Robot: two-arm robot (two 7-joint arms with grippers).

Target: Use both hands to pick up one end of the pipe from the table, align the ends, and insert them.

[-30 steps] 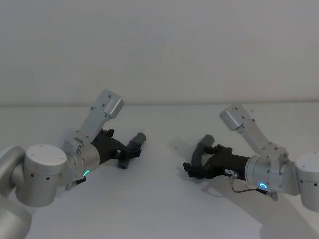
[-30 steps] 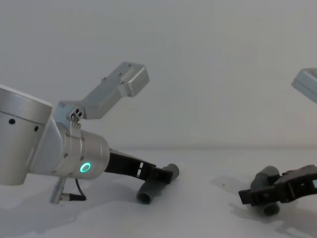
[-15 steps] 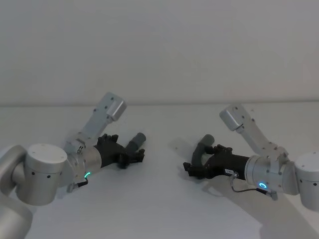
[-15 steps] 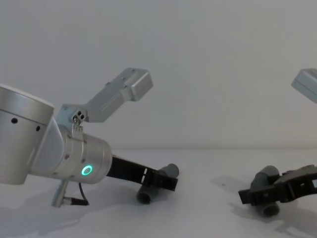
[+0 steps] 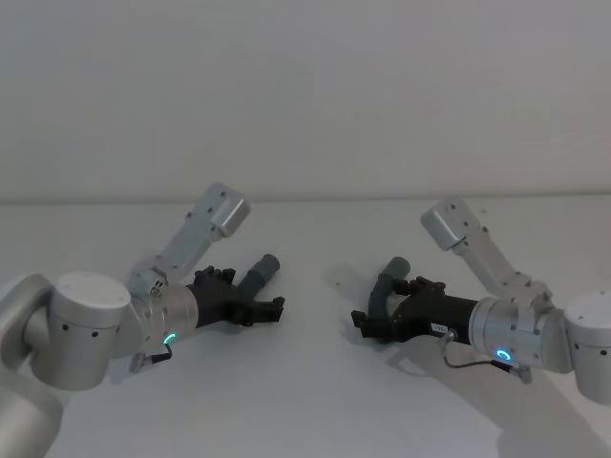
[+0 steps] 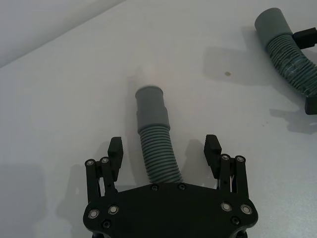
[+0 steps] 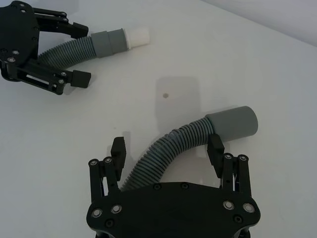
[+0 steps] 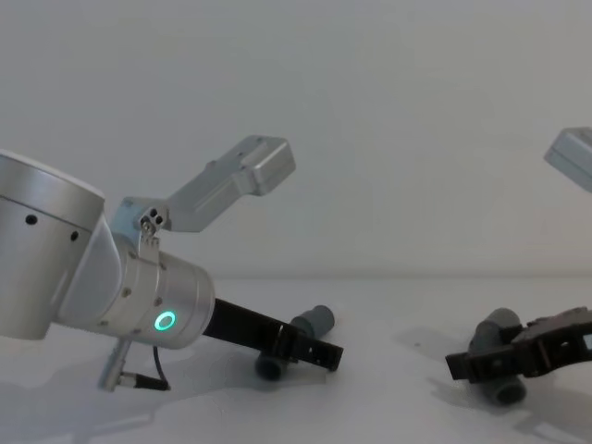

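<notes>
We see L gripper point(image 6: 163, 145) spread wide astride the short hose point(image 6: 151, 111) – R gripper point(image 7: 166, 145) likewise spread, astride the bent hose point(image 7: 233, 124) – both on table point(image 5: 315, 382).

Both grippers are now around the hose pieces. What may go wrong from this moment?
1. The left gripper and right gripper are open astride soft ribbed sections, so each piece may droop once lifted.
2. The bent hose lies nearer one finger, so closing may push it sideways on the table.
3. Its cuff points off to the side, so aligning it with the short hose may jam.
</notes>
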